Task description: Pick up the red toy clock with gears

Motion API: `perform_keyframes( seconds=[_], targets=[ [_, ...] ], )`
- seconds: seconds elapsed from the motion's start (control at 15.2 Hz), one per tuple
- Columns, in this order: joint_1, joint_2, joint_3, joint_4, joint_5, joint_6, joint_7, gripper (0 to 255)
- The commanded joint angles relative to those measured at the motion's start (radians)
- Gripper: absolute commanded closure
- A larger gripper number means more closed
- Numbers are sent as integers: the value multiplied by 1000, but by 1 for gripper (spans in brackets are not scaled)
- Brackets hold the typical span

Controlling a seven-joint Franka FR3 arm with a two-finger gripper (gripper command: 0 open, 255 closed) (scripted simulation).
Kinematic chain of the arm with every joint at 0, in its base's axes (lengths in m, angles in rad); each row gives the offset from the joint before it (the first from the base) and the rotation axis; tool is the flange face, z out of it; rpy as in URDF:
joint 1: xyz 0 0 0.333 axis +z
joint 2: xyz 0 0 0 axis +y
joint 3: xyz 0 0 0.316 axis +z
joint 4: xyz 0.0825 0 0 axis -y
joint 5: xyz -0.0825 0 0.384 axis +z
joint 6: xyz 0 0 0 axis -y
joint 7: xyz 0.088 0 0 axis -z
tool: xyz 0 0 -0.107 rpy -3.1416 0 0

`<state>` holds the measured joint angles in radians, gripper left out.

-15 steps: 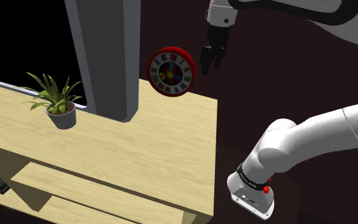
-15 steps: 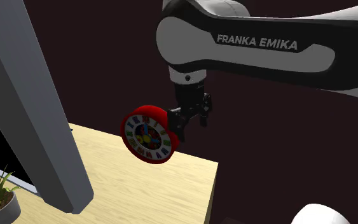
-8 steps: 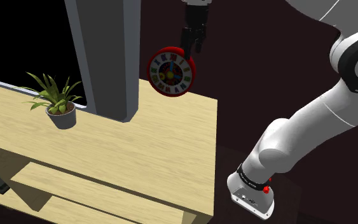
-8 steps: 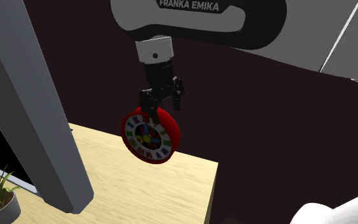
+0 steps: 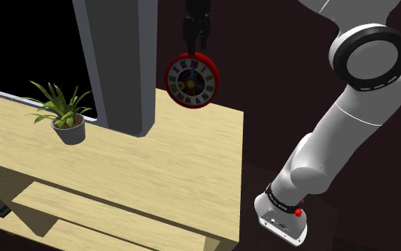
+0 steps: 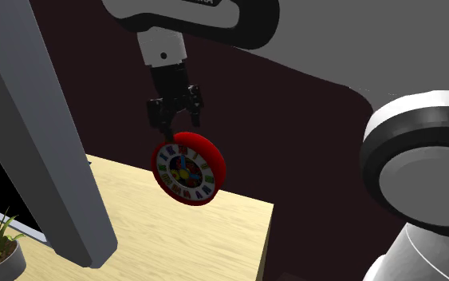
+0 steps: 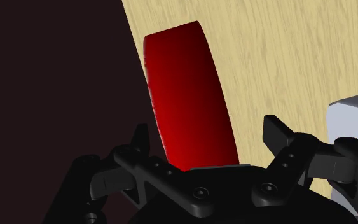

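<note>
The fingers (image 7: 274, 130) are spread open over the red toy clock (image 5: 191, 79), gripping nothing. They should be lowered straight past the rim, then closed gently

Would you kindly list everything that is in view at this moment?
toy clock: one, red rim, multicoloured face, upright at the table's far edge.
table: one, light wood, with a lower shelf.
potted plant: one, green leaves, grey pot, on the table at the shoulder view's left.
pillar: one, grey, between potted plant and toy clock.
arm: one, white with dark joints, reaching over from the shoulder view's lower right.
gripper: one, black, open, fingers astride the toy clock's top rim.
</note>
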<state>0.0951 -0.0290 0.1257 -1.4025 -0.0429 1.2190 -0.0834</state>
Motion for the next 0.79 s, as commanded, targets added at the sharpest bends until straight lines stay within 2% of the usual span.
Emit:
perform_keyframes(
  seconds=[0.0,0.33,0.4,0.73],
  targets=[
    [-6,3,-6,-34,0,32,-5,0],
    [-9,-20,-6,-112,3,88,-5,0],
    [-8,-19,-5,-112,3,89,-3,255],
    [-9,-25,-7,-129,3,100,-6,255]
  ],
)
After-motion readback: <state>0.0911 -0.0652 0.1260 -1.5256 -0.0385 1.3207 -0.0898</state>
